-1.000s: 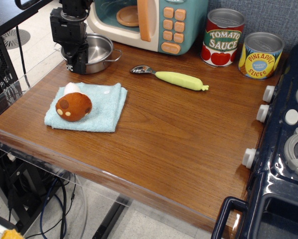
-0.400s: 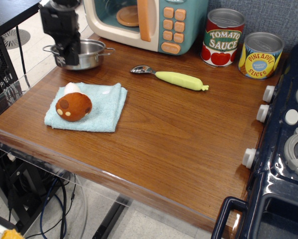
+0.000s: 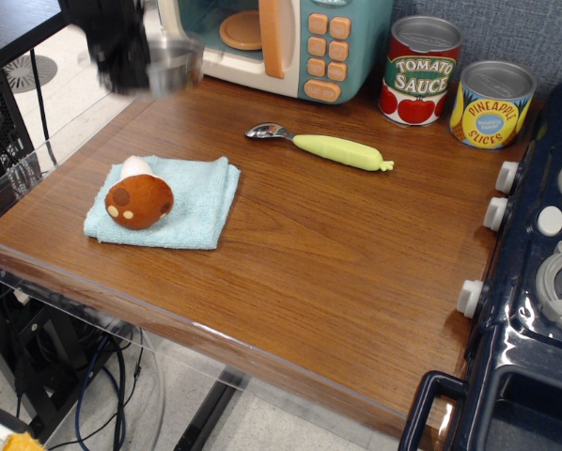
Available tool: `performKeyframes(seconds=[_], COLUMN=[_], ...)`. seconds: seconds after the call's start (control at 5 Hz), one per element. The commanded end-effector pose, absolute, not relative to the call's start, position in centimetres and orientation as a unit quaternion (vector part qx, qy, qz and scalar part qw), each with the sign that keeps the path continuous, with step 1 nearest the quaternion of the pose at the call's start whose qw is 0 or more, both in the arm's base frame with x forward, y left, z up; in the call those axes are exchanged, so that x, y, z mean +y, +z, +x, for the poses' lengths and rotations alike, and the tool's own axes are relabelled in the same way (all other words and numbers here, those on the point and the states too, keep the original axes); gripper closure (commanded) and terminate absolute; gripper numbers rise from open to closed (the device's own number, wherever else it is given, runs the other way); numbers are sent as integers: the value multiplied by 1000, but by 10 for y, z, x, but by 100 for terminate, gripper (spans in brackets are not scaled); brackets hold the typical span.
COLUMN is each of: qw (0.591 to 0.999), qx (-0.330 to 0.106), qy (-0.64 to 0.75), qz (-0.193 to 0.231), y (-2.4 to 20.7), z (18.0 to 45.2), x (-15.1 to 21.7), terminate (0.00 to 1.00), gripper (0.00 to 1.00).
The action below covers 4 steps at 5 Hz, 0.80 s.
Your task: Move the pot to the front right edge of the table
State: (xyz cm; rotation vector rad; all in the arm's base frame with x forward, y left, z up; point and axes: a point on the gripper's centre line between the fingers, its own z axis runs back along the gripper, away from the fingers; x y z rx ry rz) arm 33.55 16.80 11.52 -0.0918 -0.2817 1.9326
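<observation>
Brown glossy wood grain filled the near half of the table (image 3: 337, 282), and its front right corner, beside the dark blue toy stove (image 3: 535, 282), lay bare, which I judged to be the spot meant for the pot. Farther in, a light blue cloth (image 3: 182, 202) cushioned a brown toy mushroom (image 3: 138, 200) near the left edge, and a spoon with a pale green handle (image 3: 323, 144) lay past it towards the middle. Along the back stood the teal toy microwave (image 3: 290, 38), the tomato sauce can (image 3: 422, 70) and the pineapple slices can (image 3: 491, 103), all well apart from the target corner. At the far left the gripper (image 3: 121, 66) appeared as a dark blur with the pot (image 3: 173, 66) at its side, raised clear of the wood in front of the microwave; the blur suggested quick motion. Its jaws looked clenched on the pot's near rim, though the smear hid the contact itself. Compared with a second before, when the pot sat on the tabletop under the gripper, it had risen and drifted left and back, while the cloth, mushroom, spoon and cans had kept their places.
</observation>
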Motion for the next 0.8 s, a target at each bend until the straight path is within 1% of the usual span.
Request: performKeyframes(seconds=[0.0,0.2,0.4,0.6], qw=[640,674,694,707], qx=[-128,-120,-109,-114], qy=[752,722,706,693], qz=[-95,-103,-92,-85], y=[155,141,119,96], z=[292,269,255,245], x=[87,45,18,-2], terminate=[0,0,0,0], gripper=[100,100,100,100])
